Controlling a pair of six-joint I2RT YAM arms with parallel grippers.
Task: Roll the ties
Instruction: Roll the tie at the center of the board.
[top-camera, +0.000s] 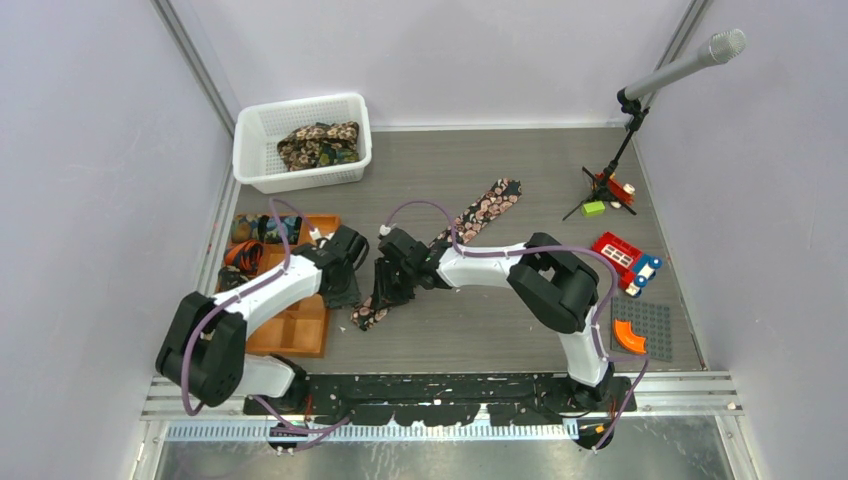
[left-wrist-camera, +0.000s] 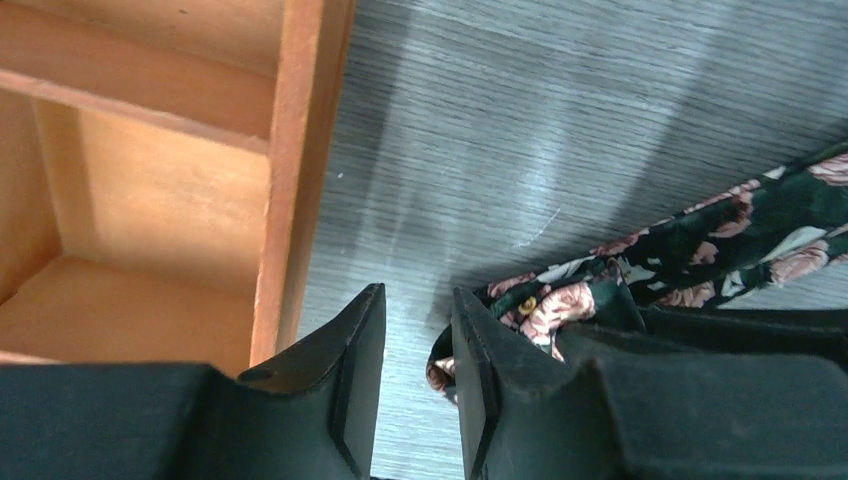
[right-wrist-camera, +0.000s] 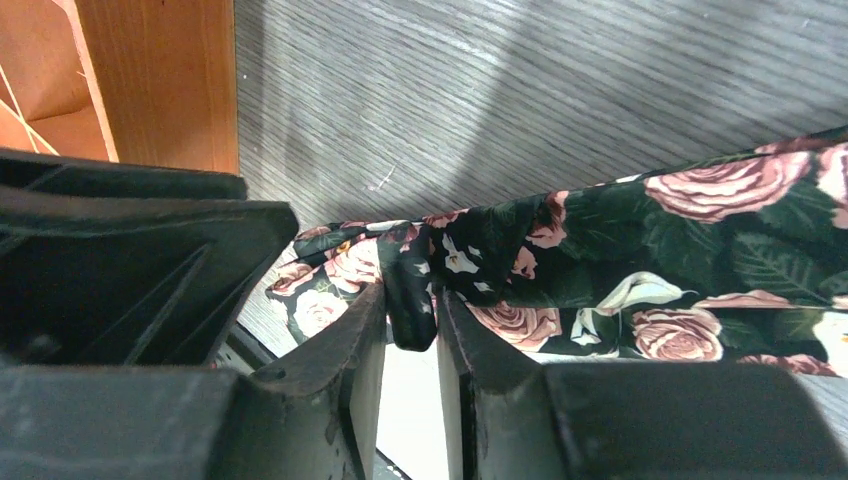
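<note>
A black tie with pink-cream flowers (top-camera: 480, 210) lies diagonally across the table, wide end at the far right. Its narrow end is bunched near the orange tray (top-camera: 300, 330). My right gripper (top-camera: 388, 288) is down on that near end. In the right wrist view a fold of the tie (right-wrist-camera: 650, 240) sits between my right gripper's (right-wrist-camera: 412, 300) fingertips and touches both. My left gripper (top-camera: 345, 290) stands just left of it, between tie and tray. In the left wrist view my left gripper (left-wrist-camera: 418, 300) has a narrow gap holding nothing, and the tie (left-wrist-camera: 700, 240) lies outside its right finger.
A white mesh basket (top-camera: 250, 150) at the back left holds more patterned ties (top-camera: 318, 145). The tray's wall (left-wrist-camera: 300, 150) is close to my left fingers, and its far compartments hold small dark bundles (top-camera: 255, 235). A microphone stand (top-camera: 610, 185), red toy (top-camera: 620, 255) and grey baseplate (top-camera: 640, 330) sit right.
</note>
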